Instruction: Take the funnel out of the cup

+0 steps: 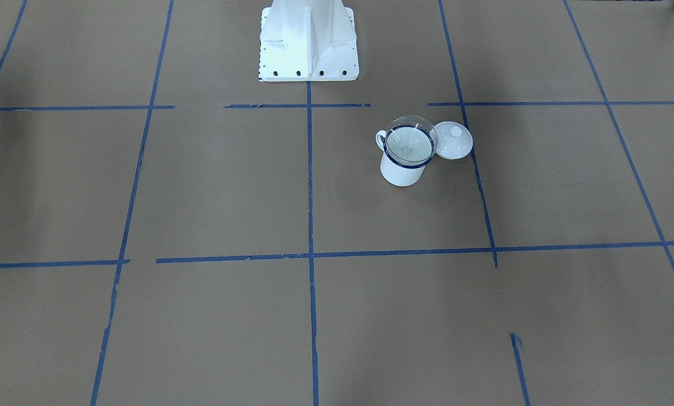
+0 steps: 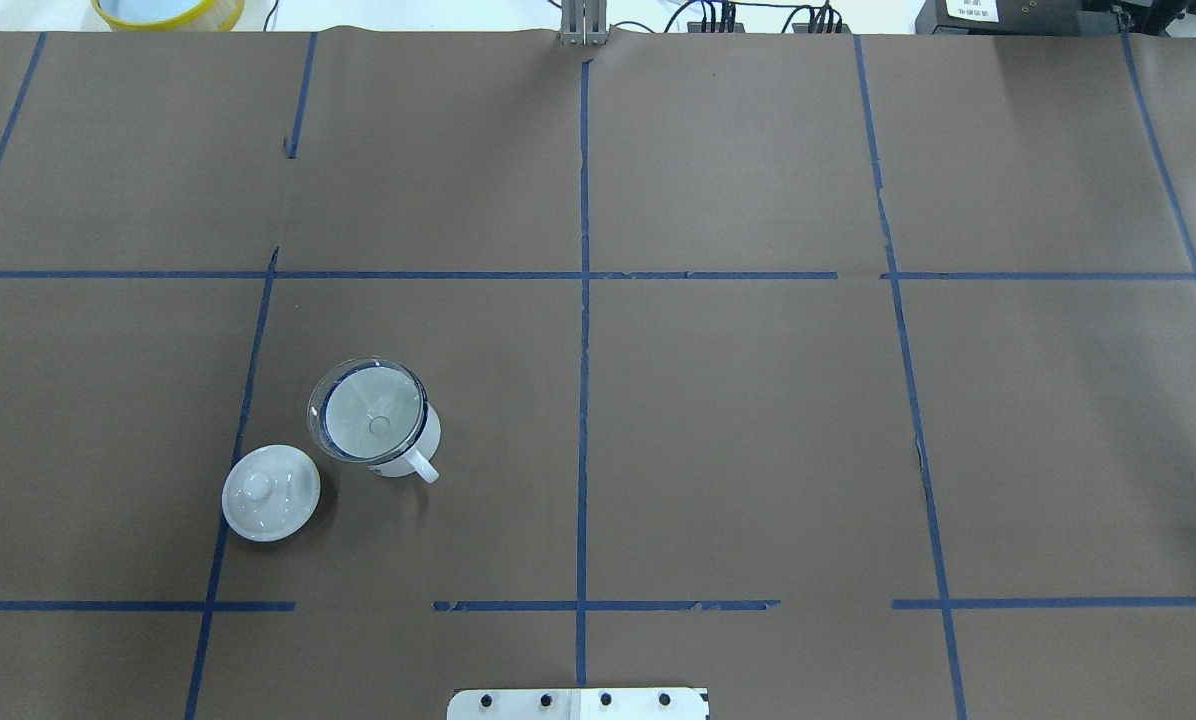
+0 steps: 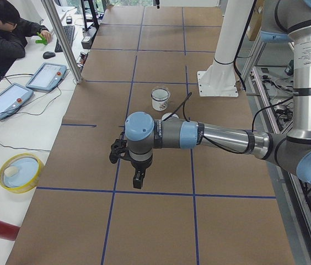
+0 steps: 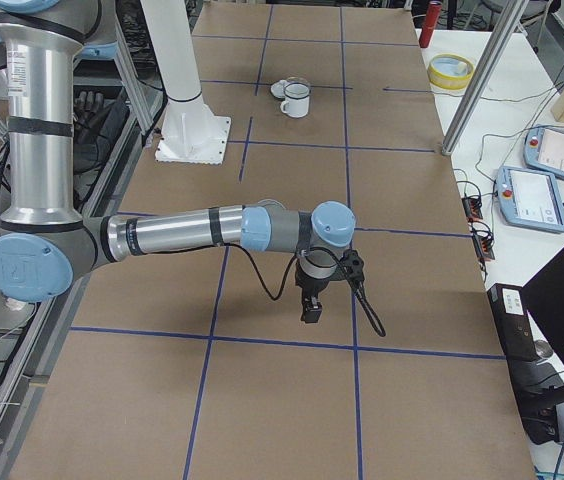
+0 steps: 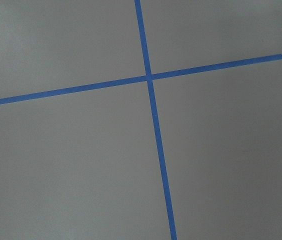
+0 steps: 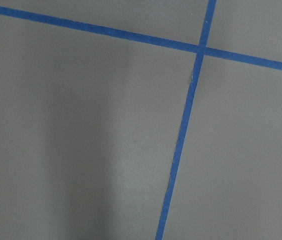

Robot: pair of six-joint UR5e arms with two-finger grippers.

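Observation:
The white enamel cup (image 1: 402, 172) with a dark blue rim stands upright on the brown table, on my left side (image 2: 426, 438). The clear funnel (image 1: 409, 141) sits in its mouth, stem down (image 2: 368, 410). The cup also shows small in the exterior left view (image 3: 160, 99) and the exterior right view (image 4: 295, 100). My left gripper (image 3: 138, 179) hangs above the table well away from the cup; I cannot tell whether it is open or shut. My right gripper (image 4: 310, 310) hangs far from the cup; I cannot tell its state either. Both wrist views show only table and blue tape.
A round white lid with a knob (image 2: 270, 492) (image 1: 454, 140) lies right beside the cup. The robot's white base (image 1: 309, 45) stands at the table's edge. A yellow bowl (image 3: 20, 172), teach pendants (image 3: 6, 99) and an operator (image 3: 1, 33) are on the side bench.

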